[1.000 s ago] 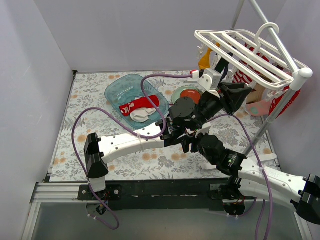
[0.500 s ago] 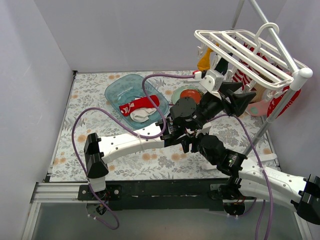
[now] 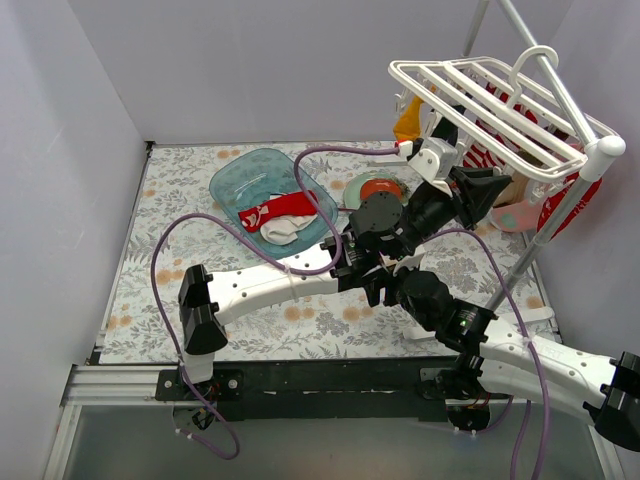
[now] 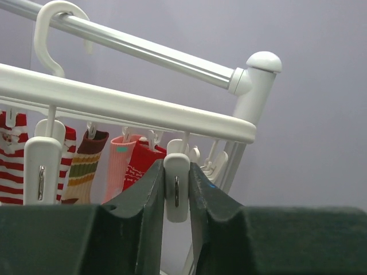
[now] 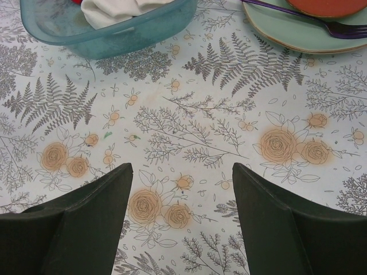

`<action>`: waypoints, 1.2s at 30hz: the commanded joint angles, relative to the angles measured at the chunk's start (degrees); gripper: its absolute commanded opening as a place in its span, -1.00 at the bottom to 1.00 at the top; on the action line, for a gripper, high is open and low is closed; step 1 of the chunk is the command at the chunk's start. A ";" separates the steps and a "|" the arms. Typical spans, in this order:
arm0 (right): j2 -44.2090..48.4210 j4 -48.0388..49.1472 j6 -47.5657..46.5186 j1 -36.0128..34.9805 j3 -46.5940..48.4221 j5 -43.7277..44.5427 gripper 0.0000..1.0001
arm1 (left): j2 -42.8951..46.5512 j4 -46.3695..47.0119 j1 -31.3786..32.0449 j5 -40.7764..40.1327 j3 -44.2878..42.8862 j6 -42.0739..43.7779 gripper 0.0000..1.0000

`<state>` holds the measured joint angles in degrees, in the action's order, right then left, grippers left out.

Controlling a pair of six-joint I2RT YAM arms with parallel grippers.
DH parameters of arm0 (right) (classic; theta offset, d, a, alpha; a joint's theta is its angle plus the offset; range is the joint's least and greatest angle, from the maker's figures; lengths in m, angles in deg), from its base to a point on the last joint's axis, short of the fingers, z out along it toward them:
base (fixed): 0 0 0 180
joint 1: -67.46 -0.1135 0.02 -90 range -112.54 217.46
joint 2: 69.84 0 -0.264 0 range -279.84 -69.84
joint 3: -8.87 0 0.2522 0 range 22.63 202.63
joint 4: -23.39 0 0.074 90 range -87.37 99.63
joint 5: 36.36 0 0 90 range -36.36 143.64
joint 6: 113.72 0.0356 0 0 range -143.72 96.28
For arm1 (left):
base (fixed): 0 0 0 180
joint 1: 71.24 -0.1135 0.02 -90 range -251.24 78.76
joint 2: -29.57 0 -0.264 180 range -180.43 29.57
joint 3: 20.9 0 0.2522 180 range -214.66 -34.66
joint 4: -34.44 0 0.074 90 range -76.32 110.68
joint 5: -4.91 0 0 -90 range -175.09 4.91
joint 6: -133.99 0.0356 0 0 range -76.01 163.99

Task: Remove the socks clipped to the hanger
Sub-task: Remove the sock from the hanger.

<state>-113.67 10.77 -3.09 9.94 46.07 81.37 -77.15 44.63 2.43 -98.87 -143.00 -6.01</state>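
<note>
The left claw pinches a white clip under the hanger, whose socks dangle just beside, light, limp and stretchy, best tugged by the fabric below each squeezed clip, while the right claw gapes over the counter.

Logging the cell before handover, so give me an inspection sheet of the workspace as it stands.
Surface: floral cloth, lying flat.
Job's things: white hanger hooked on a metal rail, several socks clipped underneath; red sock and white fabric in the blue tub.
Clutter: green plate with an orange item and purple fork.
End effectors: left end effector shut on a clip; right end effector open above the cloth.
Cables: purple cables loop along both arms.
Surroundings: plain walls.
</note>
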 commanded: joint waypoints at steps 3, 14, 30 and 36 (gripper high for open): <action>1.21 0.08 0.38 -0.32 -0.15 1.01 0.55 | 0.80 -0.92 -0.19 -1.33 -1.27 0.16 -0.90; 1.21 -0.18 0.38 -0.32 0.38 1.01 0.55 | 3.97 -2.32 -5.46 -6.52 1.10 -0.80 -1.00; 3.40 -3.52 -0.14 -0.32 1.69 0.84 0.55 | 4.77 -6.71 -18.90 -7.84 -0.12 -2.56 -1.00; 4.63 -5.36 -0.32 -0.32 2.92 1.37 0.56 | 2.31 -7.77 -22.07 -8.28 -3.28 -1.86 -1.00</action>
<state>-110.31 6.07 -3.03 9.94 46.09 81.61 -74.94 38.09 -17.72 -105.78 -142.58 -8.56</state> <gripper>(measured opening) 0.776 0.189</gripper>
